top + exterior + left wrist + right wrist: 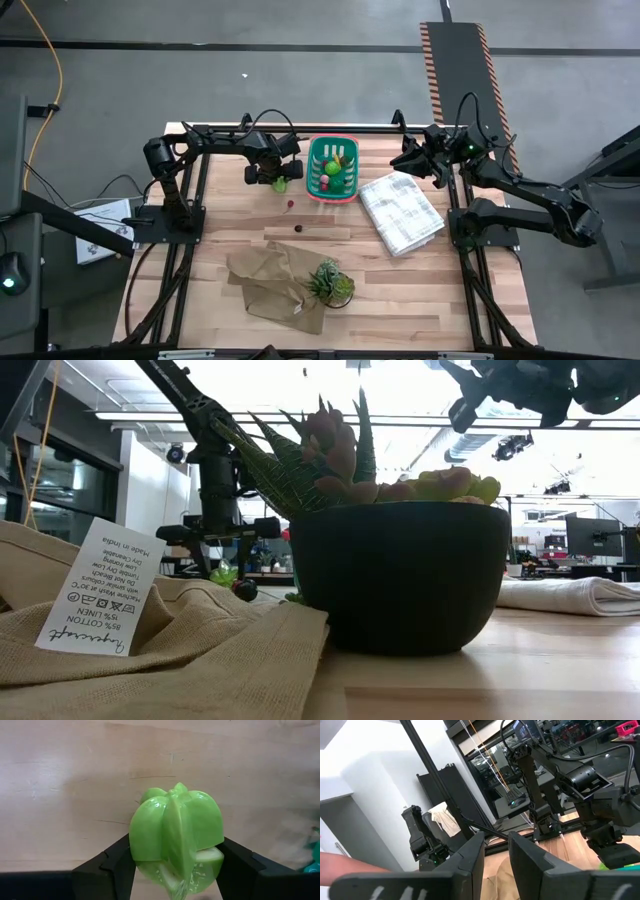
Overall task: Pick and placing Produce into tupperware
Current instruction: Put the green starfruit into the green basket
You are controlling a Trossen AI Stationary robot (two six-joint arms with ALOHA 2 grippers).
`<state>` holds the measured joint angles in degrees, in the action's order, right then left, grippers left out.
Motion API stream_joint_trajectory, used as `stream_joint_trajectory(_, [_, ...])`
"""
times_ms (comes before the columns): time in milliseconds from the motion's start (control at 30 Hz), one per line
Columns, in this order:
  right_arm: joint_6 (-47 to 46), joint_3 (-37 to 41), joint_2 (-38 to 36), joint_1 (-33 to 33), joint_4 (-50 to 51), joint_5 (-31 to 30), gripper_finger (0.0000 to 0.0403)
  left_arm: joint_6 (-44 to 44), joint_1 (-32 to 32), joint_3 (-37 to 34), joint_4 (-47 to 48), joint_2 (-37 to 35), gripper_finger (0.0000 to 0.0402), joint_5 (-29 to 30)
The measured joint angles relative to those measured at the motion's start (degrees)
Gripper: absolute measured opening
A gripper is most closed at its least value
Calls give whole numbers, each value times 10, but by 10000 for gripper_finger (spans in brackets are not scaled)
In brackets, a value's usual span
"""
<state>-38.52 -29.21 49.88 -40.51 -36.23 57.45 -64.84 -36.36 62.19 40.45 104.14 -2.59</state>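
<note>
Wooden table [400, 290] in a grey-floored workshop: basket partly filled, one green piece in hand, two berries left.

On the table, a tan cloth [275, 285] and potted plant [330, 283] lie toward 6 o'clock, a white checked cloth [402, 212] at 3, and the teal basket [316, 172] at 12, already holding light green, red and yellow pieces. Just at the basket's 9 o'clock side, the left gripper [279, 181] stands wide, clamped on a light green fruit [176, 840], not yet over the rim. The right gripper [410, 160] waits at the basket's 3 o'clock, nearly closed, holding nothing. Two small red berries [290, 205] [298, 228] lie loose near the centre; by my judgement, about three pieces remain.
</note>
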Motion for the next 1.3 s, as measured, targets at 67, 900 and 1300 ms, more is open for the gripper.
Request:
stream_joint_trajectory(67, [0,0,0,0,0,0,79,0,0,0,0,0,202,0])
stream_joint_trajectory(900, [0,0,0,0,0,0,79,156,-1,160,141,0,202,31])
stream_joint_trajectory(1300, [0,0,0,0,0,0,79,273,1,327,216,0,202,42])
